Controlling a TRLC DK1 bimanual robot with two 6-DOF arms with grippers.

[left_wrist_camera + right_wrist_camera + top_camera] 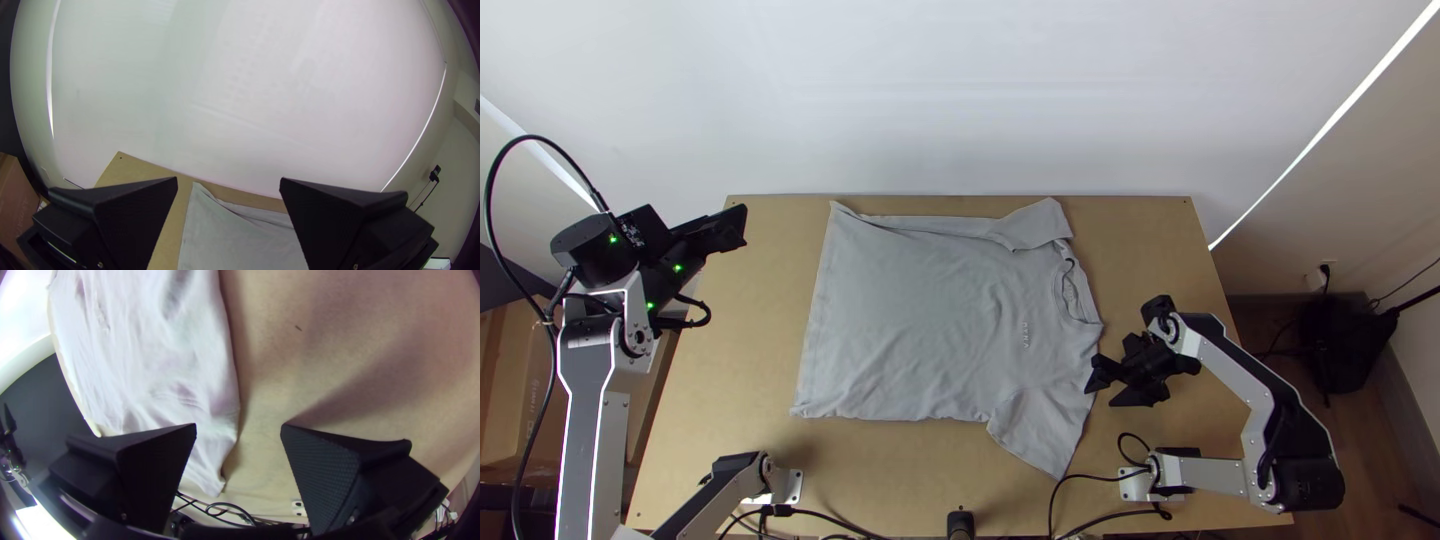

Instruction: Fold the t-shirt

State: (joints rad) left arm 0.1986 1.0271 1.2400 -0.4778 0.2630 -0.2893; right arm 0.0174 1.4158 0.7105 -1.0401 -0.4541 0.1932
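Grey and spread over the middle of the wooden table [720, 420], the t-shirt [910, 320] points its near sleeve down toward the robot's side, the sleeve lying out flat at a slant. Just beside that sleeve, at the collar end, is the right gripper [1100, 396]. Its two black fingers stand wide apart with nothing held between them; one overlaps the shirt's edge in the right wrist view, though whether it touches the cloth I cannot tell. Farther up lies the body, softly wrinkled, its collar toward the right and its hem toward the left.

Over at the table's far left is the left gripper [737, 228], well apart from the shirt. Its fingers are also spread wide, with nothing between them. Along the shirt's far side, a strip of cloth is turned over, and the far sleeve is folded back near the shoulder. Beyond the table's far edge rises a pale wall [960, 100].
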